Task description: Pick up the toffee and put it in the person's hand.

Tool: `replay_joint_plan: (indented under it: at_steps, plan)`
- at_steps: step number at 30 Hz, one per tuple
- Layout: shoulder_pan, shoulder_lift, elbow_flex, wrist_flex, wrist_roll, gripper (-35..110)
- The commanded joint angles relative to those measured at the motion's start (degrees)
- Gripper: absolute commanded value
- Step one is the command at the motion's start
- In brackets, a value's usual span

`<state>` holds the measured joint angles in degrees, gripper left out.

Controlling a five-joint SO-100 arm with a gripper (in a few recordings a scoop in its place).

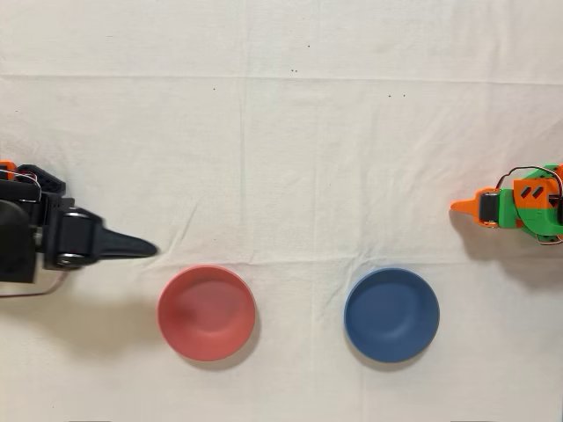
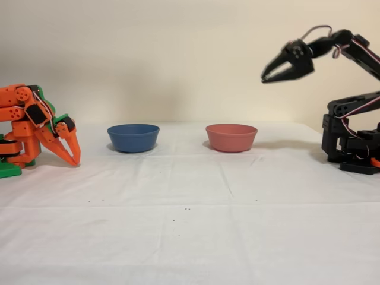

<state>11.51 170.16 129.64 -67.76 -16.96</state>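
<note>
My black gripper (image 1: 148, 251) is at the left edge of the overhead view, pointing right, just up and left of the red bowl (image 1: 207, 312). In the fixed view the gripper (image 2: 265, 78) hangs high above the table, right of the red bowl (image 2: 231, 137). Its jaws meet in a single point and nothing shows between them. The toffee is out of view. The person's hand is out of view as well.
A blue bowl (image 1: 391, 315) sits to the right of the red one in the overhead view; both look empty. The idle orange arm (image 1: 519, 207) rests at the right edge. A white cloth (image 1: 290, 158) covers the table.
</note>
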Motion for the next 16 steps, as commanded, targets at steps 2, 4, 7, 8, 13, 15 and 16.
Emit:
replay_joint_plan:
  at_steps: [2, 4, 7, 8, 13, 15, 16]
  plan:
    - [2.0, 10.4, 4.7, -9.3, 3.7, 0]
    - [1.9, 13.1, 6.2, -9.1, 5.7, 0]
    - [1.8, 18.7, 10.3, -7.2, 7.6, 0]
    - [1.8, 21.4, 11.5, -7.4, 7.8, 0]
    - [1.6, 20.8, 15.5, -7.1, 12.0, 1]
    - [1.6, 20.2, 18.4, -4.1, 12.0, 1]
    - [1.5, 20.0, 19.8, -2.4, 12.0, 1]
